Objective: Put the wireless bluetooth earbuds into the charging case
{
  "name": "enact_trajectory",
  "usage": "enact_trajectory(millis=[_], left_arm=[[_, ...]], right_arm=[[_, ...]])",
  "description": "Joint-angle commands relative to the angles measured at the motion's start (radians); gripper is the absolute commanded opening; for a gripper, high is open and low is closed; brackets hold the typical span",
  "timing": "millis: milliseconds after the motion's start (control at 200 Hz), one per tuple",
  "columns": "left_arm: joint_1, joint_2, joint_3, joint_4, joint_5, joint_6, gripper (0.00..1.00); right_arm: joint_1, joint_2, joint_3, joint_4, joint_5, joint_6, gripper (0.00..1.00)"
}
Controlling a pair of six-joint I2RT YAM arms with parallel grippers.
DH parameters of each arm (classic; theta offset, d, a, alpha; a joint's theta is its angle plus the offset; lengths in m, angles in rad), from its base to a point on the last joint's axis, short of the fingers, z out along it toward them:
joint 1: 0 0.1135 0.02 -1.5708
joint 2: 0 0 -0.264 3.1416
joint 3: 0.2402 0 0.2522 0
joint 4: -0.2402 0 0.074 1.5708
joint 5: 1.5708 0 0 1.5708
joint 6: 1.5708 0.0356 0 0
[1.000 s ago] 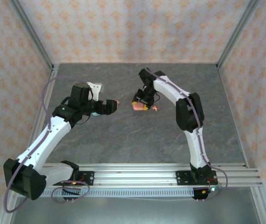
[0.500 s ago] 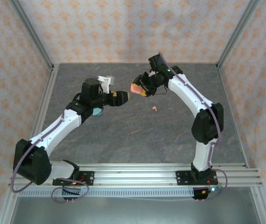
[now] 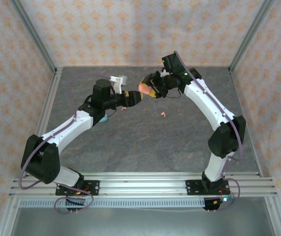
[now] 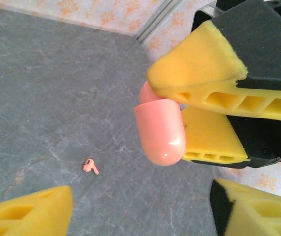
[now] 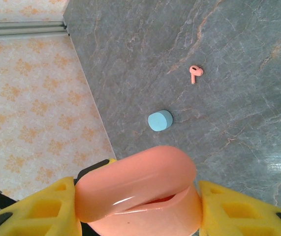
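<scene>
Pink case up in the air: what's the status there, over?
Right fingers shut on pink case, held above table. Left fingers open, facing it. Two pink earbuds loose below. Path between clear.

Right gripper point(image 3: 148, 89) holds a pink case point(image 3: 142, 89) just beside left gripper point(image 3: 138, 97).

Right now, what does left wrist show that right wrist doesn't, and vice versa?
Left wrist: the right gripper seen from outside, clamped on the pink charging case, plus the left gripper, open. Right wrist: a teal case on the table, and the pink case's lid slightly ajar. Both: that case held, and a pink earbud on the table; same one, can't tell.
</scene>
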Motion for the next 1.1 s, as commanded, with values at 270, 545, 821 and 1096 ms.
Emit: enact_trajectory(millis=[270,545,821,1096], left_arm=[[-0.018,0.085,0.129,0.113,0.045,-0.03,0.43],[-0.018,0.077,0.144,0.065,0.048,-0.022,0.18],[-0.008,0.032,0.18,0.009,0.043,-0.015,0.12],[0.051,-0.007,0.268,-0.035,0.118,-0.03,0.11]], right_arm=[[0.003,-0.054,0.014,-0.039,-0.039,0.076,0.48],[0.003,-0.052,0.041,-0.038,-0.045,0.077,0.51],[-0.015,-0.069,0.152,0.021,-0.097,0.008,0.69],[-0.059,-0.137,0.174,0.083,-0.155,-0.005,0.71]])
